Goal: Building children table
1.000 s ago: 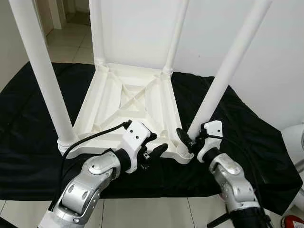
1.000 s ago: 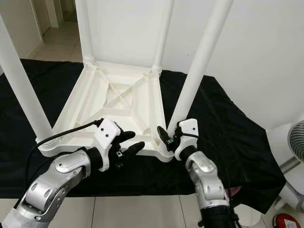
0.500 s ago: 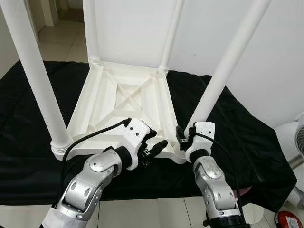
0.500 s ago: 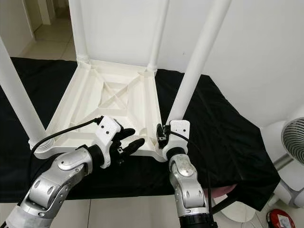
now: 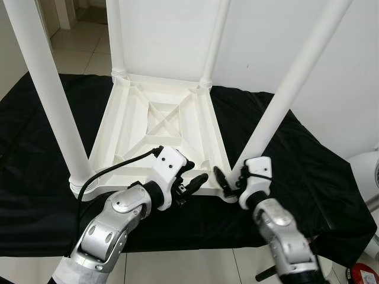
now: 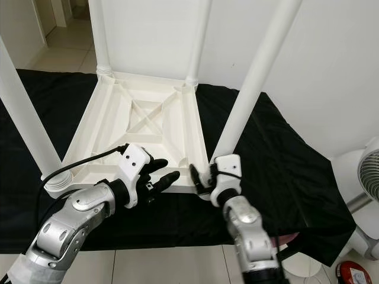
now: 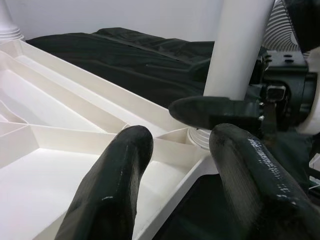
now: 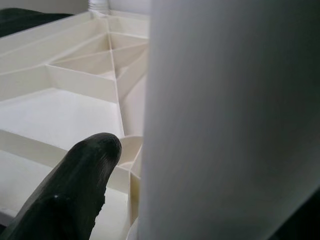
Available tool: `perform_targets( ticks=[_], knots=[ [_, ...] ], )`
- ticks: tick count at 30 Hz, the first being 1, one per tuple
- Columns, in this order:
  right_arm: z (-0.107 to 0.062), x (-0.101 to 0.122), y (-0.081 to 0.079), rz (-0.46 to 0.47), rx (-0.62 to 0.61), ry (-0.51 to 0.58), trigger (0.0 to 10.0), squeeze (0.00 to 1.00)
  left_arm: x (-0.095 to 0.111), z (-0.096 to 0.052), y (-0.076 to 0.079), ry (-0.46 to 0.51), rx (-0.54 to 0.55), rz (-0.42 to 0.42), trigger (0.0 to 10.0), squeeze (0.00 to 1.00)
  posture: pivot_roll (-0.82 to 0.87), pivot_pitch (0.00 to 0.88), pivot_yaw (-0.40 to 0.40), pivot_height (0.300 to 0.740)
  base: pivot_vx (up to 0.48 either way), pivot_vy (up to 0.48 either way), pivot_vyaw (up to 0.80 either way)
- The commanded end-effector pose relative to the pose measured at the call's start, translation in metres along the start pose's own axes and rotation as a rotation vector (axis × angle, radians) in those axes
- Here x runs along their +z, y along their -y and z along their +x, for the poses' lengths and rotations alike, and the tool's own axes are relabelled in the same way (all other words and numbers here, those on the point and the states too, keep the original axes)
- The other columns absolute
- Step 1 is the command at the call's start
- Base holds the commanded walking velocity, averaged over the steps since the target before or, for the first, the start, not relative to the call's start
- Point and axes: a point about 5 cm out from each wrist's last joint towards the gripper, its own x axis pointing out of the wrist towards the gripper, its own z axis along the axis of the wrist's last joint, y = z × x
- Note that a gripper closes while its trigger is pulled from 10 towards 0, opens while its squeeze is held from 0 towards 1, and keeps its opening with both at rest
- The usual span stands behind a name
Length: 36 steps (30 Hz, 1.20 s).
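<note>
A white plastic children's table lies upside down on a black cloth, its four legs pointing up. My left gripper hovers open over the tabletop's near rim, empty, just left of the near right corner; the left wrist view has its fingers above the ribbed underside. My right gripper is at the foot of the near right leg. One black finger lies beside that leg with a small gap. The leg hides the other finger.
The near left leg stands tall at my left and two far legs rise by the white wall. A white fan stands at the far right on the tiled floor. The cloth's front edge hangs below my arms.
The camera has swung slightly. My right forearm has shifted outward to the right while its gripper stays at the foot of the leg. The left gripper has kept its place, still open.
</note>
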Motion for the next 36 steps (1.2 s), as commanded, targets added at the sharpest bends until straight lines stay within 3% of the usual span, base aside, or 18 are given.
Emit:
perform_targets(
  ticks=[1,3,11,12,13,14,16,17,33,34,35,36],
  knots=[
    [0.001,0.003,0.007,-0.013,0.056,0.018,10.0,0.0,0.0,0.003,0.002,0.002,-0.009,0.006,10.0,0.0,-0.01,0.0,-0.124,0.74,0.0,0.0,0.0],
    [0.004,0.009,0.014,-0.041,0.165,0.049,10.0,0.0,0.001,0.004,0.002,0.004,-0.013,0.006,10.0,0.0,-0.01,0.0,-0.119,0.74,0.0,0.0,0.0],
    [0.014,0.007,0.015,-0.099,0.339,0.016,10.0,0.0,0.002,0.006,0.002,0.01,-0.024,0.012,10.0,0.0,-0.01,0.0,-0.11,0.74,0.0,0.0,0.0],
    [0.017,0.005,0.014,-0.11,0.382,-0.002,7.5,0.0,0.003,0.007,0.002,0.011,-0.026,0.012,10.0,0.0,-0.02,0.0,-0.105,0.74,0.0,0.0,0.0],
    [0.019,0.003,0.014,-0.116,0.412,-0.01,7.5,0.0,0.003,0.008,0.001,0.012,-0.026,0.013,10.0,0.0,-0.02,0.0,-0.105,0.74,0.0,0.0,0.0],
    [0.02,0.0,0.014,-0.12,0.443,-0.024,1.3,0.0,0.003,0.009,0.001,0.014,-0.026,0.014,10.0,0.0,-0.01,0.0,-0.105,0.74,0.0,0.0,0.0],
    [0.02,-0.001,0.014,-0.121,0.464,-0.034,1.3,0.0,0.004,0.009,0.001,0.015,-0.026,0.015,10.0,0.0,-0.01,0.0,-0.105,0.74,0.0,0.0,0.0],
    [0.021,-0.003,0.015,-0.122,0.48,-0.042,0.0,0.0,0.004,0.01,0.001,0.017,-0.025,0.015,10.0,0.0,-0.01,0.0,-0.107,0.74,0.0,0.0,0.0],
    [0.016,-0.013,0.012,-0.067,0.52,-0.059,0.0,0.0,0.004,0.01,0.002,0.018,-0.031,0.014,10.0,0.0,-0.01,0.0,-0.109,0.74,0.0,0.0,0.0],
    [0.017,-0.013,0.011,-0.055,0.509,-0.05,6.9,0.0,0.004,0.009,0.003,0.017,-0.035,0.016,10.0,0.0,-0.01,0.0,-0.109,0.74,0.0,0.0,0.0],
    [0.018,-0.012,0.01,-0.045,0.479,-0.039,10.0,0.0,0.003,0.008,0.003,0.015,-0.038,0.016,10.0,0.0,-0.01,0.0,-0.112,0.74,0.0,0.0,0.0],
    [0.019,-0.012,0.009,-0.038,0.449,-0.032,10.0,0.0,0.003,0.008,0.003,0.013,-0.039,0.016,10.0,0.0,-0.01,0.0,-0.112,0.74,0.0,0.0,0.0]
  ],
)
